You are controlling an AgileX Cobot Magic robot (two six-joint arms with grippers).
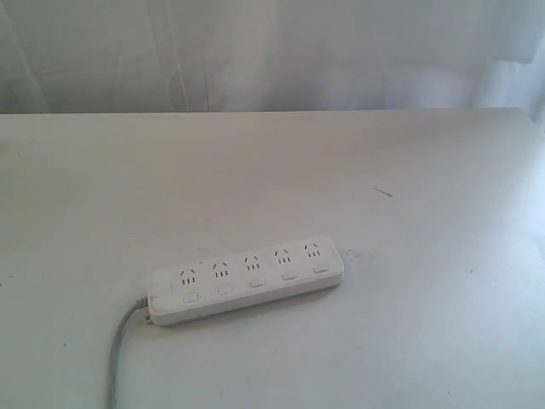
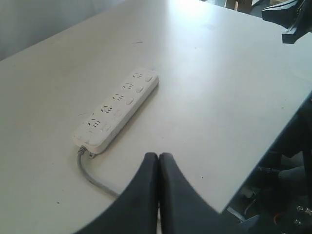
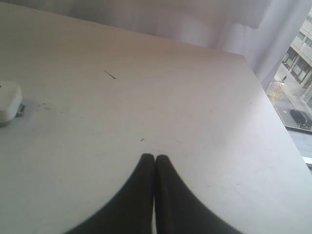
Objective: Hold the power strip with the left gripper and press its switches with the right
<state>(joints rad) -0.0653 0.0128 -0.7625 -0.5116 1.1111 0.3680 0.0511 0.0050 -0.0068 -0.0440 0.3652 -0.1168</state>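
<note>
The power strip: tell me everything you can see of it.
The power strip is a long white bar, plastic by its look, with rounded ends. Five socket groups run along it, a small white switch below each. It lies flat, sockets up, slightly askew on the white table. A grey cord leaves the end on the exterior view's left. Nothing else touches it.

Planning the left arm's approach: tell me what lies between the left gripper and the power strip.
Left wrist view: only bare table between left gripper and power strip; its grey cord curves alongside.
</note>
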